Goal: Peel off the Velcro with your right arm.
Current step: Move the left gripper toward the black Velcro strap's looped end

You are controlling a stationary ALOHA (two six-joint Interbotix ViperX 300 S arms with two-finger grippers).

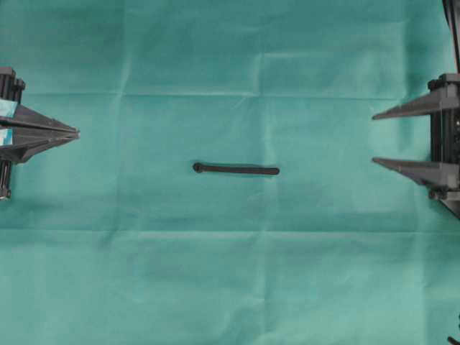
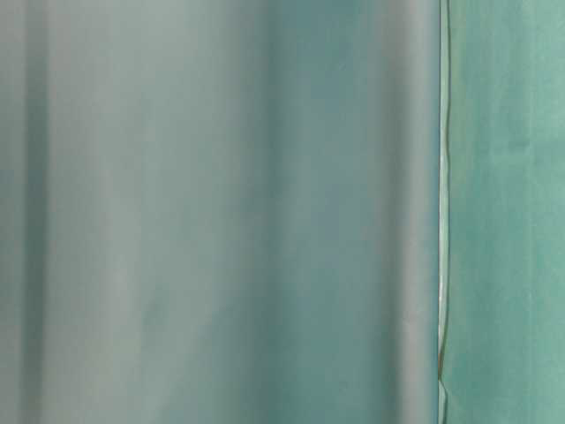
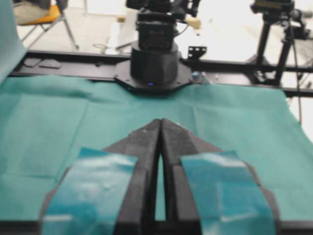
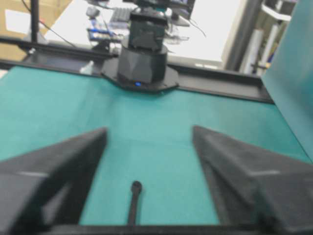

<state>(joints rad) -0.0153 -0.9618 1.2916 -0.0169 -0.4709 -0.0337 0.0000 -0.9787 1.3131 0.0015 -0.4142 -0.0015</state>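
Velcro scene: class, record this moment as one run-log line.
Velcro: flat on cloth, untouched | left gripper: shut, away | right gripper: open, away

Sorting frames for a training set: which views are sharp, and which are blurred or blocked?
Overhead: evenly lit, sharp, Velcro crisp on the green cloth. Table-level: only blurred cloth folds, nothing useful. Left wrist: left gripper soft, background bright. Right wrist: right gripper fingers blurred, Velcro soft.

Velcro (image 1: pixel 236 169): thin black strap, lying flat and straight on the green cloth (image 1: pixel 230 273), near the cloth's middle. Rounded knob end points toward the cloth's left side in the overhead view. Layers appear closed together; nothing touches it.
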